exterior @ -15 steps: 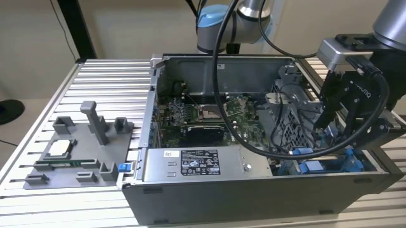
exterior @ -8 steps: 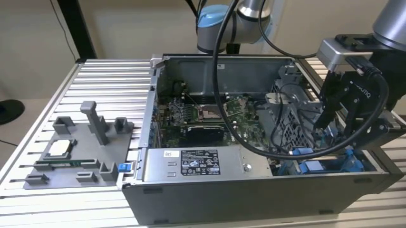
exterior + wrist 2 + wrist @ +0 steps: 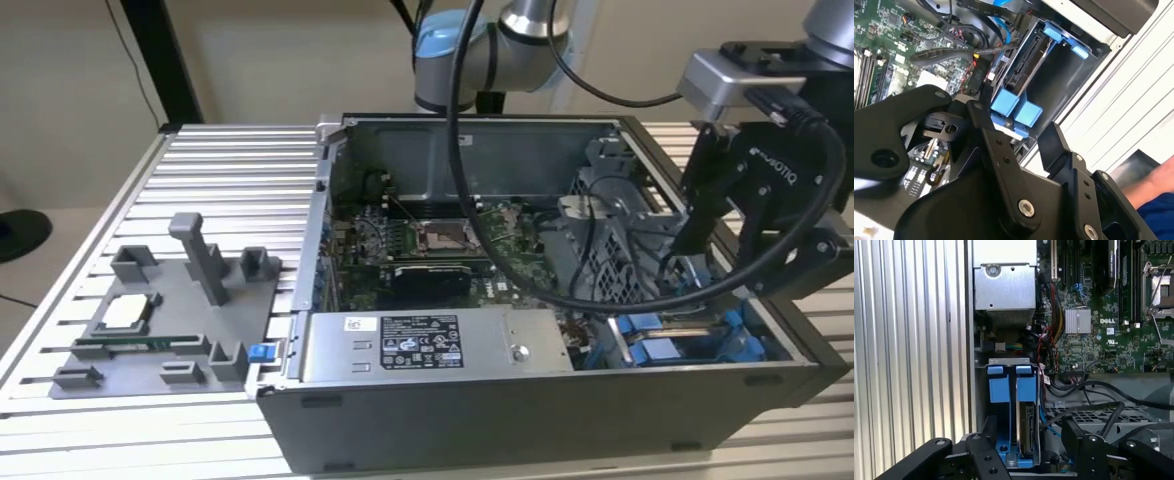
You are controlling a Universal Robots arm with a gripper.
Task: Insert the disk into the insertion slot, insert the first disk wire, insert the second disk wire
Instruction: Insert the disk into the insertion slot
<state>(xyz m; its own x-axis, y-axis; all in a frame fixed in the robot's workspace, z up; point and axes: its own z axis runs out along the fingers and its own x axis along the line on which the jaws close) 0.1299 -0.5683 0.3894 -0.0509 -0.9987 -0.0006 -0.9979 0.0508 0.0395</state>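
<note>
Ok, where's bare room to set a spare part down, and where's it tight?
Free: the slatted table on the exterior view's left, between the grey fixture and the far edge. Crowded: inside the computer case, where black cables run beside the insertion slot and the open gripper hangs over it.

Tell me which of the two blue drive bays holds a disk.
The insertion slot beside the motherboard: the disk fills it; the other bay by the case wall is empty.

Seen in the exterior view from well back, angled down over the open computer case. In both wrist views, looking close past the gripper into the insertion slot and motherboard, shared by all three.
</note>
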